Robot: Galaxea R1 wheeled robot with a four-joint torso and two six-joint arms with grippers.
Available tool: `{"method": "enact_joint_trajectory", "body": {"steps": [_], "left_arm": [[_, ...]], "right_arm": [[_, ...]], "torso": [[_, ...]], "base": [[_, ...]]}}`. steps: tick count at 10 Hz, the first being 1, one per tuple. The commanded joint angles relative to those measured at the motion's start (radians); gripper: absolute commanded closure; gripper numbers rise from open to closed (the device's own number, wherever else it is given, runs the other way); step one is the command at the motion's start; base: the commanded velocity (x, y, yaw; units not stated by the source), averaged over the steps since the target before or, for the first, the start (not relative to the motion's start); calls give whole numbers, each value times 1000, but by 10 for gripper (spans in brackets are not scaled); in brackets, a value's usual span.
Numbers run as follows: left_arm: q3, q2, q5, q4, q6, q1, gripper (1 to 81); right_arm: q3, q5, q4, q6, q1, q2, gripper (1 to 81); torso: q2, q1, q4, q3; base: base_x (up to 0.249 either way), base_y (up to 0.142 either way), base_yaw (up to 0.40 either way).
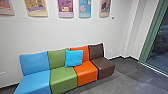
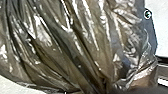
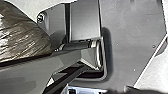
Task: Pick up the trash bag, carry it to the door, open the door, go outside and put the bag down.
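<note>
Trash bag, shiny, pleated, folds gathered at left gripper

Wall bright; glare streaks across bag; dim behind glass.

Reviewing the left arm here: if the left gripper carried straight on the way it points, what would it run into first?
Most likely the shiny, creased trash bag, which looms large in the left wrist view. Depth is unclear there, so it may already be touching.
</note>
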Motion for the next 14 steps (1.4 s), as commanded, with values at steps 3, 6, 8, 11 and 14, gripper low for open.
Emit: {"method": "enact_joint_trajectory", "body": {"steps": [3,6,8,11,14], "left_arm": [[-3,-6,87,6,7,-57,811],[-2,-7,85,4,7,-57,811],[-2,-9,85,4,7,-57,811],[-2,-7,85,4,7,-57,811],[-2,-1,87,4,7,-58,811]], "right_arm": [[-16,-72,-32,0,27,18,10],[-51,-70,-141,50,24,23,10],[-57,-47,-266,180,27,27,10],[-65,-42,-454,327,49,14,10],[-59,-50,-451,336,52,35,10]], "torso": [[0,0,0,0],[0,0,0,0],[0,0,0,0],[0,0,0,0],[0,0,0,0]], "base": [[0,0,-192],[0,0,-192],[0,0,-192],[0,0,-192],[0,0,-197]]}}
